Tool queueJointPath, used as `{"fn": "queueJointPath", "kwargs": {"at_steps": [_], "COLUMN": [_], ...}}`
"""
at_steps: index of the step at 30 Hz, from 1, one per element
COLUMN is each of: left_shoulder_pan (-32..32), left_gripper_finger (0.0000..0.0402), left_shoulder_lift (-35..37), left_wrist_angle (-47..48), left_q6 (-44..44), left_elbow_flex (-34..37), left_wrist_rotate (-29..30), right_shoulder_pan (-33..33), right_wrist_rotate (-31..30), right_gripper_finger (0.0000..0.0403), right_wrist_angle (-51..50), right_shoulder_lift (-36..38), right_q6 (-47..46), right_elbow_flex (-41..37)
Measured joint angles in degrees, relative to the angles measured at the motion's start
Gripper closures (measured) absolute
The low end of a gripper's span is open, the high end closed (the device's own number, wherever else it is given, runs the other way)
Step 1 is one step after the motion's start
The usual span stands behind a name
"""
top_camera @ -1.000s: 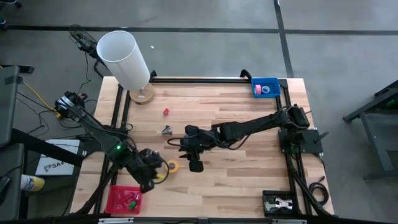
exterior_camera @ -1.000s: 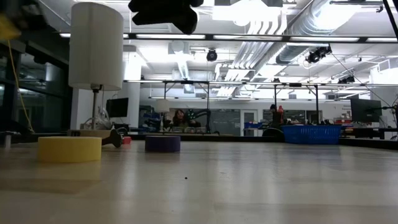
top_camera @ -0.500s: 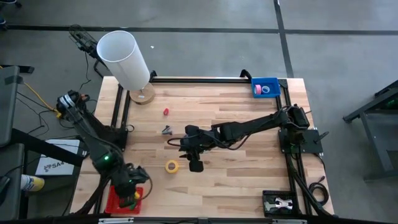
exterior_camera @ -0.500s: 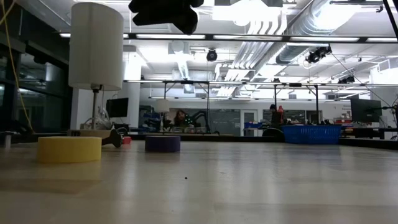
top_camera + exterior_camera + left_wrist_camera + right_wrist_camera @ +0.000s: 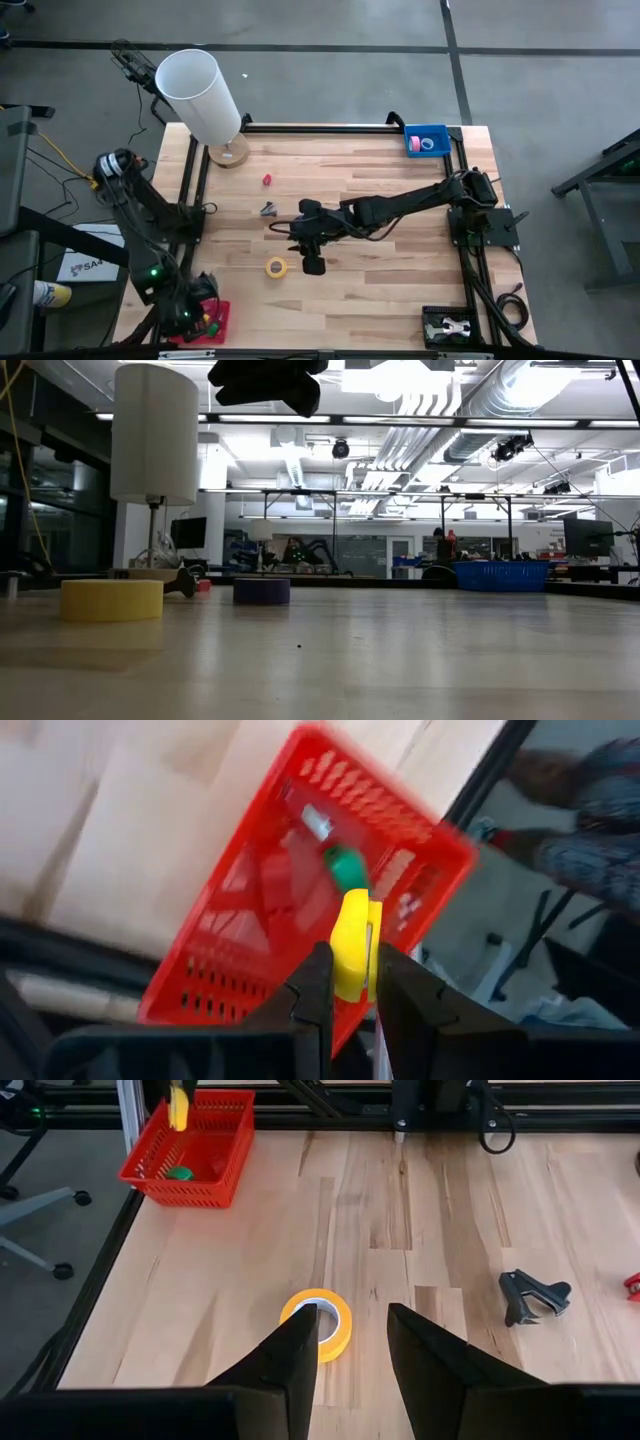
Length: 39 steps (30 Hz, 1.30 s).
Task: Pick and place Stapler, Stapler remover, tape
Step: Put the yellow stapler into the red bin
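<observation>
My left gripper [image 5: 198, 312] is at the table's near left corner, above the red basket [image 5: 180, 325], shut on a small yellow stapler [image 5: 352, 945]. A green item [image 5: 346, 868] lies in the basket. My right gripper [image 5: 352, 1342] hovers open over the table's middle, just right of the yellow tape roll [image 5: 276, 267], which lies flat on the wood. A purple roll [image 5: 261, 590] shows only in the low view. The black staple remover [image 5: 268, 209] rests on the table beyond. Pink and blue rolls sit in the blue bin [image 5: 440, 133]. My left gripper pinches the yellow stapler between its two fingers [image 5: 312, 982], and one end [image 5: 354, 910] sticks out past the fingertips. The fingers come from above, pointing down at the basket. The stapler is lifted clear and hangs upright over the basket [image 5: 178, 1105].
A white lamp [image 5: 200, 90] stands at the far left corner. A small red item [image 5: 267, 180] lies near the staple remover. Black frame rails run along the table's left, far and right edges. Bare wood lies near and right of my right gripper.
My left gripper has swung from beside the yellow tape roll toward the table's near left corner and now stands over the red basket, still carrying the yellow stapler. The yellow roll has stayed in place.
</observation>
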<state>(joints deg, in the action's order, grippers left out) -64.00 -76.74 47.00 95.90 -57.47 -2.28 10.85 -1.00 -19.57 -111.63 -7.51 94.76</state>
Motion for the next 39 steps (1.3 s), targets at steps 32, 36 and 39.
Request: {"fn": "queueJointPath", "kwargs": {"at_steps": [32,36,39], "left_shoulder_pan": [-0.16,-0.16,-0.16], "left_gripper_finger": [0.0308,0.029,0.0277], "left_shoulder_lift": [-14.92,-14.92,-14.92], "left_wrist_angle": [3.96,3.96,3.94], "left_q6": [9.14,8.9,8.88], "left_elbow_flex": [0.0,0.0,0.0], "left_wrist_rotate": [-14.13,-14.15,-14.16], "right_shoulder_pan": [0.01,0.02,0.02], "right_wrist_rotate": [-2.07,-2.07,-2.07], "right_gripper_finger": [0.0289,0.0289,0.0289], "right_wrist_angle": [-0.18,-0.37,-0.35], "right_shoulder_lift": [0.0,0.0,-0.01], "right_q6": [-1.28,-1.28,-1.28], "right_elbow_flex": [0.0,0.0,0.0]}}
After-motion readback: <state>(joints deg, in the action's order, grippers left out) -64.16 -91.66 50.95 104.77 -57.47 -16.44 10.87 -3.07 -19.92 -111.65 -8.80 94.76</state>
